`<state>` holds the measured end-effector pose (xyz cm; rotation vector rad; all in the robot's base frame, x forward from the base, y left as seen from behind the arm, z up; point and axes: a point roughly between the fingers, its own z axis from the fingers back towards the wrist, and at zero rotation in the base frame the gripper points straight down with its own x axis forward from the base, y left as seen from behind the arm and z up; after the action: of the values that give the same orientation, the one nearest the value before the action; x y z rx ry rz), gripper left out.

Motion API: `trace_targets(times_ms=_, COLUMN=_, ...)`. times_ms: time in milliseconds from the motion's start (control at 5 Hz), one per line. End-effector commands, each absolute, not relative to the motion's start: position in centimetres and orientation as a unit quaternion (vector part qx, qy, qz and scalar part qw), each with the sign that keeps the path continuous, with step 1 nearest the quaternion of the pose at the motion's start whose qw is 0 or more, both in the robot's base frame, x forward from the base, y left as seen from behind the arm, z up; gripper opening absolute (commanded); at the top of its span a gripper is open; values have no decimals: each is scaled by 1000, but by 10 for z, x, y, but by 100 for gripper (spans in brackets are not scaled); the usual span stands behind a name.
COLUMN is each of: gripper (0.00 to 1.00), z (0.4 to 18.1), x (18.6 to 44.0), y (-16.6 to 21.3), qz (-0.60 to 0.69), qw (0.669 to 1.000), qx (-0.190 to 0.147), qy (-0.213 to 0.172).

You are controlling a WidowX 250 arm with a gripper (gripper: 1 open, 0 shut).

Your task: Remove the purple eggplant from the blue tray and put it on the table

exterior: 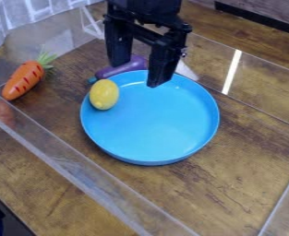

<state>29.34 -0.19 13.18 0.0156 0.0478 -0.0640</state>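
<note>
Closest to us there's bare worktop (60,198), then the blue tray (159,129), mostly empty apart from a yellow lemon (103,94) at its left rim. An orange carrot (25,79) lies off to the left on the wood. Right behind the lemon we've got the purple eggplant (119,68) on the table just past the tray's far rim, with the gripper (139,66) pointing straight down, fingers spread wide and holding nothing. Looks like the eggplant is already out of the tray: next the open gripper just needs to lift away.
</note>
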Motion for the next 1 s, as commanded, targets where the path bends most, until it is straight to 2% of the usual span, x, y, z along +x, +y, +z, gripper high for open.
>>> trace_targets(times_ms=0, gripper=100, z=154, x=301, y=0, qz=-31, qw=999, qx=12, qy=-15)
trace_targets(times_ms=800, gripper=100, z=153, x=299, y=-3, qz=-32, qw=999, qx=20, qy=-6)
